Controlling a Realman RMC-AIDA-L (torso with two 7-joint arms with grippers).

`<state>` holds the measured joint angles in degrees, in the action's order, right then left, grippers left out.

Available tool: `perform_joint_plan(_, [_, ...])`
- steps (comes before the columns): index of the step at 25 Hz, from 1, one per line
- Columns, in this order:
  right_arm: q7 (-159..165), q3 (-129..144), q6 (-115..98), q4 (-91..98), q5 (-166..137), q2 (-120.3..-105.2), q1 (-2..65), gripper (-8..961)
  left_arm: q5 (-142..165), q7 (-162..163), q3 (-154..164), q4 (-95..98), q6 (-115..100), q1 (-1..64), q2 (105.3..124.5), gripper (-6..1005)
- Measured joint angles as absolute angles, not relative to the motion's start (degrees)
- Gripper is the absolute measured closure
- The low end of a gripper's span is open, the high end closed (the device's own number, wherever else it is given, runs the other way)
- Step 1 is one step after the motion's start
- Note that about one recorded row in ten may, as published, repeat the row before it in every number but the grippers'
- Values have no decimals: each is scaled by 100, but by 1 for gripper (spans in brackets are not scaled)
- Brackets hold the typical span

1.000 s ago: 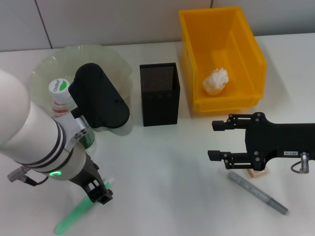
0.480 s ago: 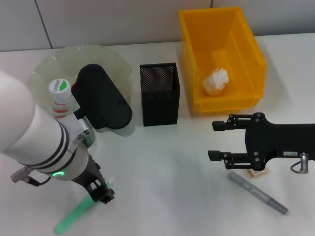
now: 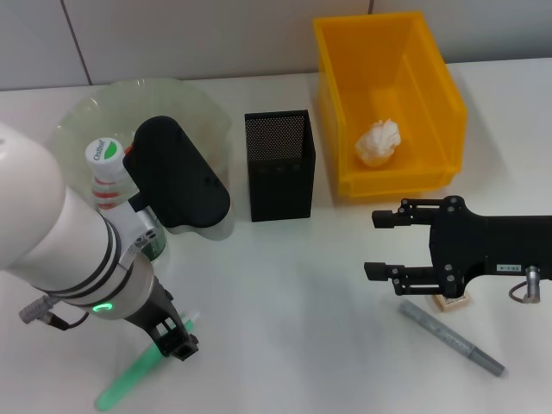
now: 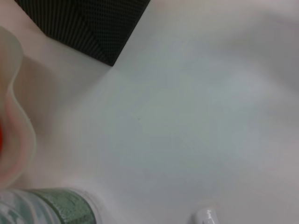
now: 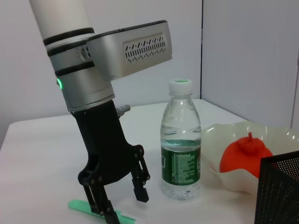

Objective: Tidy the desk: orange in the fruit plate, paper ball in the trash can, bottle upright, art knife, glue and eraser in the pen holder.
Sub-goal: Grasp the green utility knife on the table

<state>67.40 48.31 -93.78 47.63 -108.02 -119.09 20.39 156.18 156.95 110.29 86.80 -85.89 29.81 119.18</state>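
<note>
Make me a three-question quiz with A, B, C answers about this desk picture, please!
1. Where is the paper ball?
A. in the yellow bin
B. in the pen holder
C. on the fruit plate

2. What colour is the bottle cap?
A. red
B. white
C. blue

3. How is the bottle standing?
A. lying flat
B. upside down
C. upright

Answers: 1 A, the white wad lies inside the bin. 2 B, the right wrist view shows a white cap. 3 C, it stands cap up beside the left tool, whose fingers are spread open over the green art knife.
</note>
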Motion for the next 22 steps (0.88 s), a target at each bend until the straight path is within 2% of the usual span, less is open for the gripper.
perform_joint_plan(22, [6732,4830,-9378,4763,-10801,-11909,2039,263,15608,15823,11048,8591,-8569,3031,11918,452])
